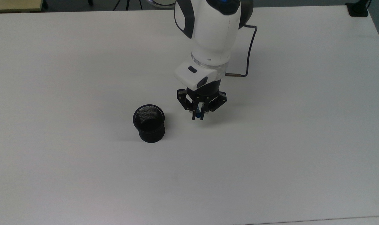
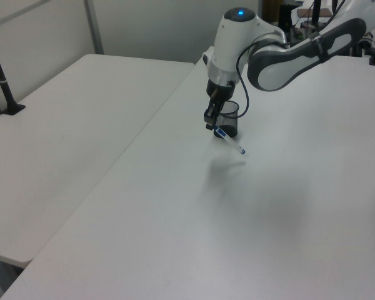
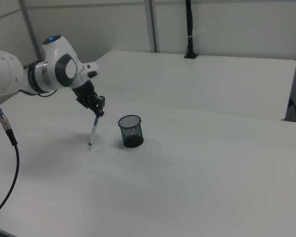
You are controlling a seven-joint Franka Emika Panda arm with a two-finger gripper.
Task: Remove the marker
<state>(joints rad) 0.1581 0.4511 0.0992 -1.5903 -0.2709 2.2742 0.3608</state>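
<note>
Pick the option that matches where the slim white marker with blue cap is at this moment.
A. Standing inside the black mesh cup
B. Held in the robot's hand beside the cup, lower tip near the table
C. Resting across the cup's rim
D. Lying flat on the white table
B: the hand grips the slim white marker with blue cap by its top, hanging tilted beside the black mesh cup, over the white table.
</note>
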